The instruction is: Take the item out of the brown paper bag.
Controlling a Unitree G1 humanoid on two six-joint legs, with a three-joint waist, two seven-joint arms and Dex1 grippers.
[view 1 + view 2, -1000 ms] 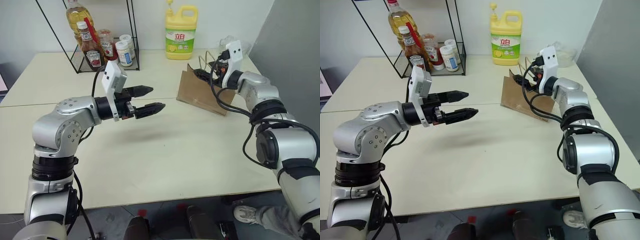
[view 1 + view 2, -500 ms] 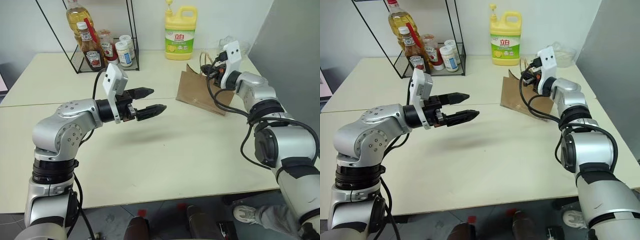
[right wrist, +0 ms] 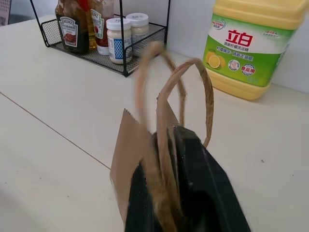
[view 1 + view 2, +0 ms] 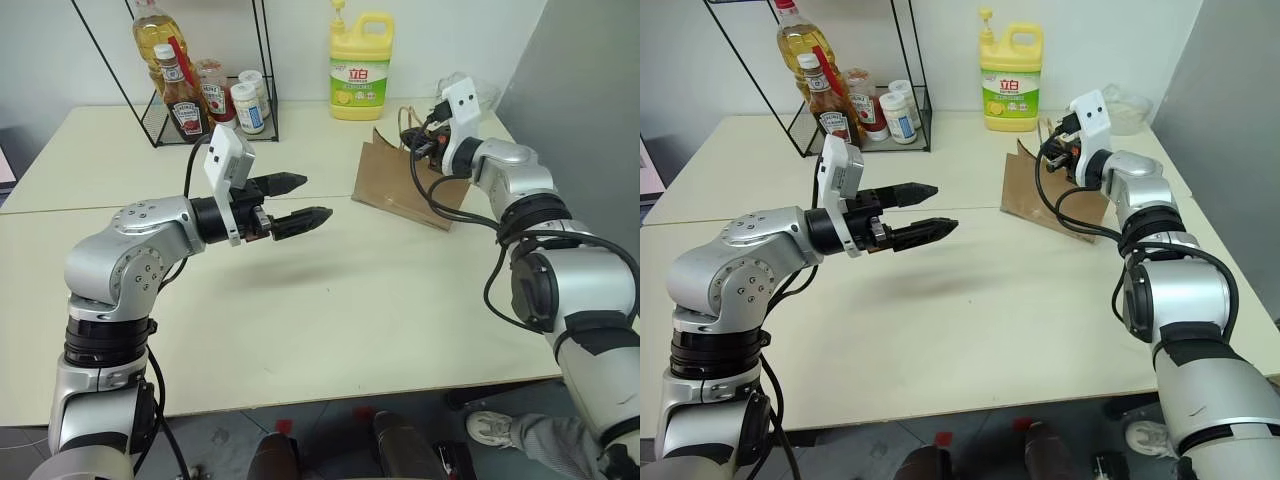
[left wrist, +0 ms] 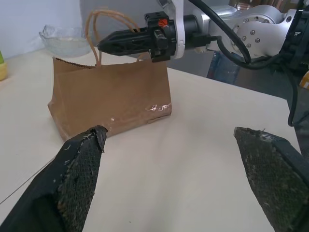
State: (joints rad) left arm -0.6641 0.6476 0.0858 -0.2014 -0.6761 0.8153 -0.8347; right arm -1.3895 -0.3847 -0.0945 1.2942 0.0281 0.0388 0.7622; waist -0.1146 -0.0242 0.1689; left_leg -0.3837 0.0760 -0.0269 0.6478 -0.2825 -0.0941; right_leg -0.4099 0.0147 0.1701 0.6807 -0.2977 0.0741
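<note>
The brown paper bag (image 4: 395, 186) stands at the far right of the table, creased and leaning, its twisted-cord handles (image 5: 103, 23) upright. My right gripper (image 4: 419, 146) is at the bag's top edge, level, with its black fingers (image 3: 195, 188) shut on one handle cord that runs between them. The item is hidden; the bag's inside cannot be seen. My left gripper (image 4: 302, 199) hovers over the middle of the table, open and holding nothing, pointing toward the bag and well short of it.
A yellow detergent jug (image 4: 361, 65) stands behind the bag. A black wire rack (image 4: 205, 95) at the back left holds ketchup bottles, an oil bottle and jars. A glass bowl (image 5: 60, 36) sits beyond the bag. A grey panel (image 4: 590, 90) borders the right side.
My right gripper has closed from open onto the bag's handle cord and rolled slightly; the handles now stand up. The left arm has not moved.
</note>
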